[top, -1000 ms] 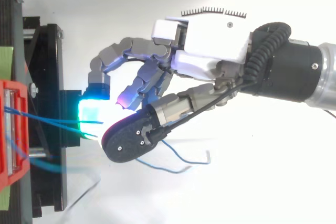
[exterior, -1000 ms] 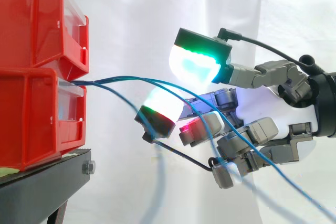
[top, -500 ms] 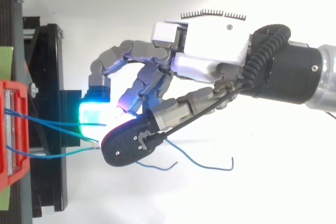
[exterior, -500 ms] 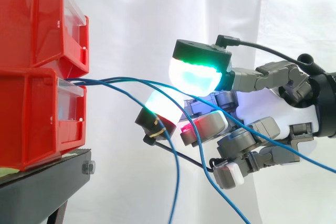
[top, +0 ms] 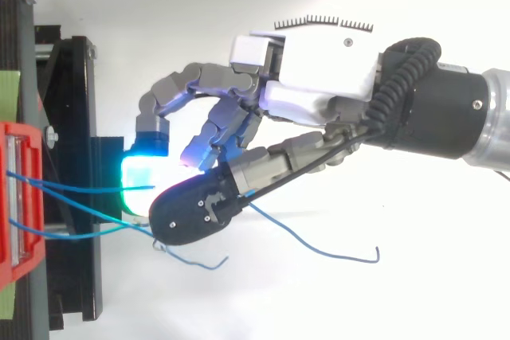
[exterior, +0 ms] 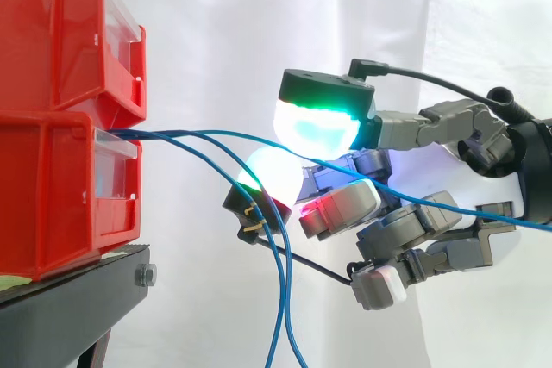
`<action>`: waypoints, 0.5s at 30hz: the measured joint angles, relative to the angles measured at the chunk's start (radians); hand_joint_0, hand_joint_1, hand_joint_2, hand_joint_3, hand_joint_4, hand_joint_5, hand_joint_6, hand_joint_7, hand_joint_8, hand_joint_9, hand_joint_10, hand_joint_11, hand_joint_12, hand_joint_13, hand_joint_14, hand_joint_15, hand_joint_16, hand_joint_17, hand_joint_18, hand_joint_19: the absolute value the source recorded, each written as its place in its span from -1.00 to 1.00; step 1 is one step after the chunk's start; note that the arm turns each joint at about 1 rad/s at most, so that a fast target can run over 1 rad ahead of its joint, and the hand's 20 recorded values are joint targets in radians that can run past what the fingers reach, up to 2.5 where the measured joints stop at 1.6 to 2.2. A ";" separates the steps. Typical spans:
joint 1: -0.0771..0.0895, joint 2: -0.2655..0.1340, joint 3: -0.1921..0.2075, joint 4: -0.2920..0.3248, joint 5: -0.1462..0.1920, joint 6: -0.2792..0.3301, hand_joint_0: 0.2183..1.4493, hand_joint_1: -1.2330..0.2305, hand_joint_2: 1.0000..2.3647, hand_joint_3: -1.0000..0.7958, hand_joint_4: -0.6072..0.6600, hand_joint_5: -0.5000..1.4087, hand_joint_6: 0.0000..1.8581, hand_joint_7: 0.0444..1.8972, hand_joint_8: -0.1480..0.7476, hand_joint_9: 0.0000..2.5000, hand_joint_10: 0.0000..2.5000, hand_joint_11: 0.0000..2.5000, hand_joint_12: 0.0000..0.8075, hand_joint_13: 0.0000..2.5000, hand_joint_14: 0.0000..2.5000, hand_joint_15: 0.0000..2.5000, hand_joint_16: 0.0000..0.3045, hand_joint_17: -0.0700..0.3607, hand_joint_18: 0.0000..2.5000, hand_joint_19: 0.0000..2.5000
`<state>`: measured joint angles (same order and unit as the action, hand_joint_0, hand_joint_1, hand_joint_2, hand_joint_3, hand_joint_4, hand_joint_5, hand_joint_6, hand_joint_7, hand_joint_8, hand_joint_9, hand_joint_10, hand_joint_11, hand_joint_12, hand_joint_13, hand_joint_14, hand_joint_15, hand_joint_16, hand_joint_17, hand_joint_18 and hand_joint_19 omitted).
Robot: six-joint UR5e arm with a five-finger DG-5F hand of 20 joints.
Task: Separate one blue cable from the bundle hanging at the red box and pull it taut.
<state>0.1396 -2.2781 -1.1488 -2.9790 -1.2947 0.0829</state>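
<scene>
By the red box at the left, we are seeing the robot hand pinching one blue cable between curled, glowing pads, wrist lying level. The cable is running rightward, sloping gently down; other blue strands are hanging.

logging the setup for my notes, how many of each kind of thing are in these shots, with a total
red bins: 2
blue cables: 3
black stand: 1
hand: 1
total: 7
</scene>
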 measured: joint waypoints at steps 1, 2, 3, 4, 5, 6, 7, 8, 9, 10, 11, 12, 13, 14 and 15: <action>0.000 0.000 0.000 0.000 0.000 0.000 -0.40 -0.12 -0.99 -0.28 0.17 -0.69 -0.10 0.05 -0.09 -0.10 -0.95 0.31 -0.17 -0.04 -0.31 0.28 -0.68 -0.16 -0.18 -0.26; 0.000 0.000 0.000 0.000 0.000 0.000 -0.40 -0.12 -0.99 -0.30 0.17 -0.69 -0.10 0.05 -0.09 -0.10 -0.95 0.30 -0.18 -0.04 -0.31 0.28 -0.68 -0.16 -0.18 -0.26; 0.000 0.000 0.000 0.000 0.000 0.000 -0.40 -0.12 -0.99 -0.32 0.17 -0.69 -0.10 0.05 -0.08 -0.10 -0.95 0.31 -0.17 -0.04 -0.31 0.28 -0.68 -0.16 -0.18 -0.26; 0.000 0.000 0.000 0.000 0.000 0.000 -0.40 -0.13 -0.99 -0.33 0.17 -0.68 -0.10 0.05 -0.08 -0.09 -0.95 0.30 -0.17 -0.04 -0.31 0.27 -0.67 -0.16 -0.18 -0.26; 0.000 0.000 0.000 -0.001 0.000 0.000 -0.41 -0.13 -0.99 -0.34 0.18 -0.68 -0.10 0.05 -0.09 -0.09 -0.95 0.30 -0.17 -0.04 -0.31 0.28 -0.67 -0.16 -0.18 -0.26; 0.000 0.000 0.000 -0.001 0.000 0.000 -0.41 -0.15 -0.99 -0.35 0.17 -0.68 -0.10 0.05 -0.09 -0.09 -0.95 0.30 -0.17 -0.04 -0.31 0.28 -0.67 -0.16 -0.18 -0.26; 0.000 0.000 0.000 -0.001 0.000 0.000 -0.41 -0.16 -0.99 -0.35 0.17 -0.68 -0.10 0.05 -0.11 -0.09 -0.96 0.30 -0.19 -0.04 -0.32 0.27 -0.68 -0.16 -0.18 -0.27; 0.000 0.001 0.000 -0.001 0.000 0.000 -0.40 -0.17 -0.99 -0.35 0.18 -0.68 -0.10 0.05 -0.09 -0.09 -0.96 0.30 -0.19 -0.04 -0.32 0.28 -0.67 -0.16 -0.18 -0.26; 0.000 0.001 0.000 -0.001 0.000 0.000 -0.39 -0.21 -0.99 -0.33 0.16 -0.68 -0.10 0.06 -0.10 -0.09 -0.97 0.31 -0.18 -0.04 -0.33 0.28 -0.68 -0.16 -0.18 -0.27; 0.000 0.001 0.000 -0.002 0.000 0.000 -0.38 -0.21 -0.99 -0.31 0.15 -0.68 -0.10 0.07 -0.09 -0.09 -0.97 0.31 -0.19 -0.03 -0.34 0.29 -0.68 -0.16 -0.18 -0.27; 0.000 0.000 0.000 -0.002 -0.001 0.000 -0.38 -0.22 -0.99 -0.28 0.14 -0.68 -0.09 0.07 -0.09 -0.09 -0.96 0.31 -0.19 -0.03 -0.34 0.28 -0.68 -0.16 -0.18 -0.26; 0.000 0.000 0.000 -0.002 -0.001 0.000 -0.38 -0.22 -0.98 -0.26 0.13 -0.68 -0.09 0.08 -0.10 -0.09 -0.96 0.31 -0.19 -0.03 -0.35 0.30 -0.68 -0.16 -0.17 -0.26; 0.000 0.000 0.000 -0.003 -0.001 0.000 -0.38 -0.24 -0.98 -0.24 0.13 -0.68 -0.09 0.08 -0.10 -0.09 -0.96 0.31 -0.20 -0.03 -0.35 0.30 -0.68 -0.16 -0.17 -0.27; 0.000 0.000 0.000 -0.003 -0.001 0.000 -0.38 -0.27 -0.98 -0.21 0.12 -0.68 -0.09 0.11 -0.10 -0.09 -0.96 0.31 -0.17 -0.03 -0.35 0.30 -0.68 -0.17 -0.17 -0.26; 0.000 0.000 0.000 -0.003 -0.001 0.000 -0.37 -0.31 -0.98 -0.19 0.11 -0.68 -0.09 0.12 -0.11 -0.09 -0.96 0.32 -0.17 -0.03 -0.36 0.30 -0.68 -0.16 -0.17 -0.26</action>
<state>0.1396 -2.2777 -1.1489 -2.9818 -1.2961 0.0828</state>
